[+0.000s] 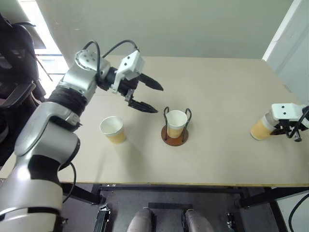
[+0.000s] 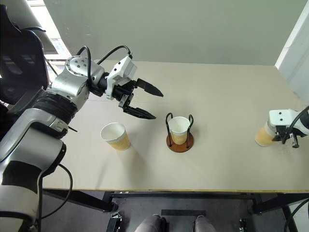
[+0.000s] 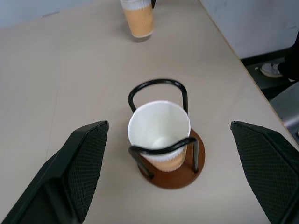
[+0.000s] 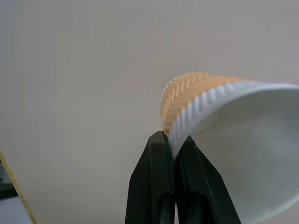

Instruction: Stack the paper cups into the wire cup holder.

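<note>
The wire cup holder (image 1: 174, 139) stands mid-table on its brown disc base, with one paper cup (image 1: 176, 121) upright between its dark loops. A second cup (image 1: 113, 129) stands upright on the table to its left. My left gripper (image 1: 158, 99) hovers open above the table, left of the holder, and points at it with nothing between its fingers (image 3: 84, 158). At the far right my right gripper (image 4: 172, 140) is shut on the white rim of a third cup (image 1: 262, 129), which tilts over. I cannot tell whether that cup touches the table.
The beige table (image 1: 217, 87) has bare room between the holder and the right cup. Its front edge (image 1: 193, 184) runs well below the cups. A dark chair (image 1: 14, 72) stands off the left side, and a white wall panel (image 1: 289, 43) rises at the right.
</note>
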